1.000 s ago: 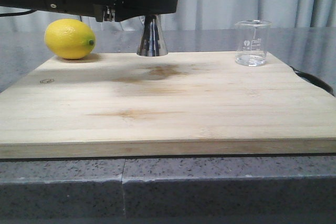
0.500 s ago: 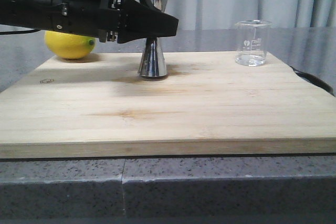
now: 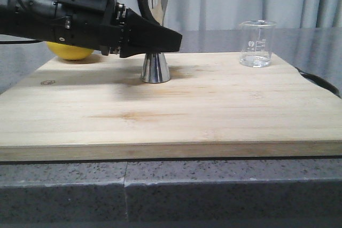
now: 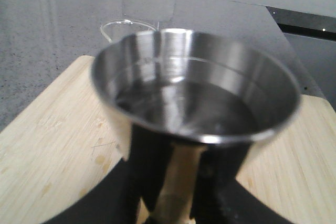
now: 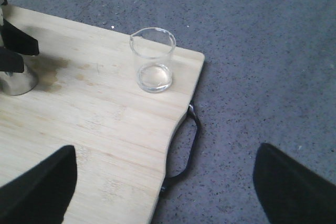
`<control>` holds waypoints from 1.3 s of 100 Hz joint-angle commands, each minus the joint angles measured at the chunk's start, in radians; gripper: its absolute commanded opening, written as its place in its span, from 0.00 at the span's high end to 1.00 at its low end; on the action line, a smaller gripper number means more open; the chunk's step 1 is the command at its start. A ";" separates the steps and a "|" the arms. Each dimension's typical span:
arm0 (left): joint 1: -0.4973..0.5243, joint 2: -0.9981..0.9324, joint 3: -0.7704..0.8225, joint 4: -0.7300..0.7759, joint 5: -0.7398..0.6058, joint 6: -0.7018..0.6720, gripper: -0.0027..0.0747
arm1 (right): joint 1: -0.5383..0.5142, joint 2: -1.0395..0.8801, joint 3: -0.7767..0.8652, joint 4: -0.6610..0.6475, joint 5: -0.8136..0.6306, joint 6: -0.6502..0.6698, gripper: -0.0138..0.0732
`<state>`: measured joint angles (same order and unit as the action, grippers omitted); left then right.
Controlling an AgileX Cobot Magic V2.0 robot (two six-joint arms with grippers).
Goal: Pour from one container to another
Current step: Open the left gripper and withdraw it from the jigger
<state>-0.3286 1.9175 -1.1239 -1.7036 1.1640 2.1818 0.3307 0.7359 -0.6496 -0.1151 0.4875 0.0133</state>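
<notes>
1. Since half a second earlier, your left claw (image 3: 160,41) had sunk a little lower with the jigger (image 3: 155,68), and the arm now hid more of the lemon (image 3: 72,52) than before; the beaker (image 3: 257,44) had not shifted.
2. You had the left claw closed around the jigger's narrow waist, black fingers (image 4: 142,161) on either side of it in the left wrist view.
3. Its base looked to be resting on the wooden cutting board (image 3: 171,110), upright, toward the far edge and somewhat left of centre as you faced it.
4. Looking down from the left wrist, you could see the jigger's (image 4: 194,85) open upper cup, shiny inside; whether it held liquid could not be told from the reflections.
5. Your beaker stood upright near the board's far right corner, well apart from the jigger, its pour lip and printed marks visible.
6. From the right wrist, the beaker (image 5: 153,60) showed a thin layer of clear liquid at the bottom, close to the board's (image 5: 94,124) edge and its black handle (image 5: 184,150).
7. Your right claw (image 5: 165,192) hung open above the board's right side, its two dark fingertips (image 5: 39,187) spread wide and holding nothing.
8. The board sat on the grey speckled counter (image 3: 214,185), the lemon on the board's far left corner.
</notes>
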 commanded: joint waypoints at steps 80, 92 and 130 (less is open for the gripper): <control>-0.010 -0.181 -0.026 0.222 -0.075 -0.279 0.28 | 0.000 -0.007 -0.029 -0.017 -0.079 0.000 0.15; -0.010 -0.267 -0.026 0.357 -0.159 -0.428 0.28 | 0.000 -0.007 -0.029 -0.017 -0.079 0.000 0.15; -0.010 -0.627 -0.026 0.990 -0.304 -1.113 0.28 | 0.000 -0.007 -0.029 -0.017 -0.079 0.000 0.15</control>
<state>-0.3286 1.4127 -1.1239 -0.8360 0.8864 1.2560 0.3307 0.7359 -0.6496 -0.1172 0.4852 0.0139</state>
